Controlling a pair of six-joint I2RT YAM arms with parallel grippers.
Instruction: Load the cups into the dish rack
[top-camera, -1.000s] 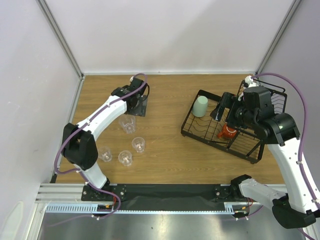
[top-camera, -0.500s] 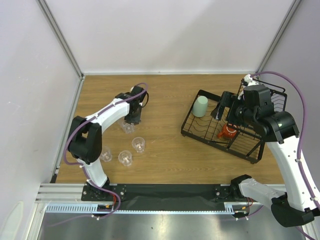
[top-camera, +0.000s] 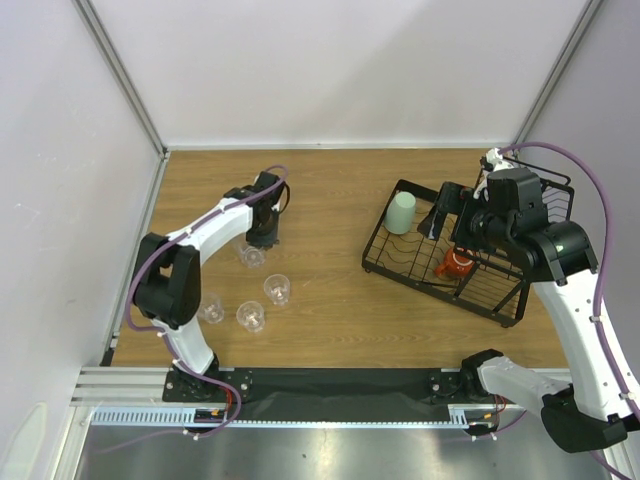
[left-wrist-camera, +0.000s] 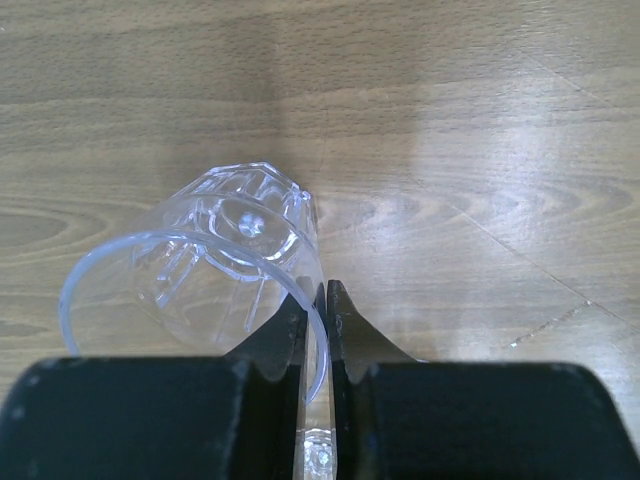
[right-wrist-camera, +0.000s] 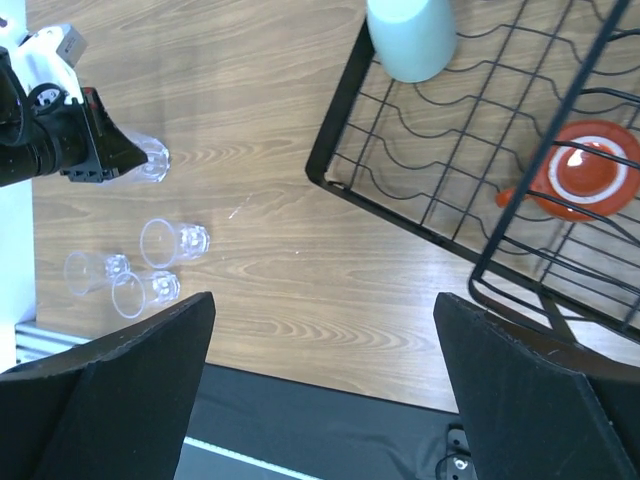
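My left gripper (left-wrist-camera: 317, 300) is shut on the rim wall of a clear tumbler (left-wrist-camera: 230, 250), one finger inside and one outside; from above, the gripper (top-camera: 262, 236) stands over that tumbler (top-camera: 252, 256) on the table. Three more clear tumblers (top-camera: 277, 289) (top-camera: 251, 316) (top-camera: 211, 308) stand nearer the front. The black wire dish rack (top-camera: 378, 262) at the right holds a mint-green cup (top-camera: 402, 212) and an orange-red mug (top-camera: 456, 264). My right gripper (right-wrist-camera: 320, 400) hangs open and empty above the rack (right-wrist-camera: 390, 200), near the mug (right-wrist-camera: 580, 172).
White walls with metal corner posts (top-camera: 120, 75) close off the table's back and sides. A black strip and metal rail (top-camera: 330, 385) run along the near edge between the arm bases. Bare wood (top-camera: 325, 240) lies between the tumblers and the rack.
My left gripper has swung down over the tumbler and closed on its wall. The right gripper has opened slightly wider and stayed above the rack.
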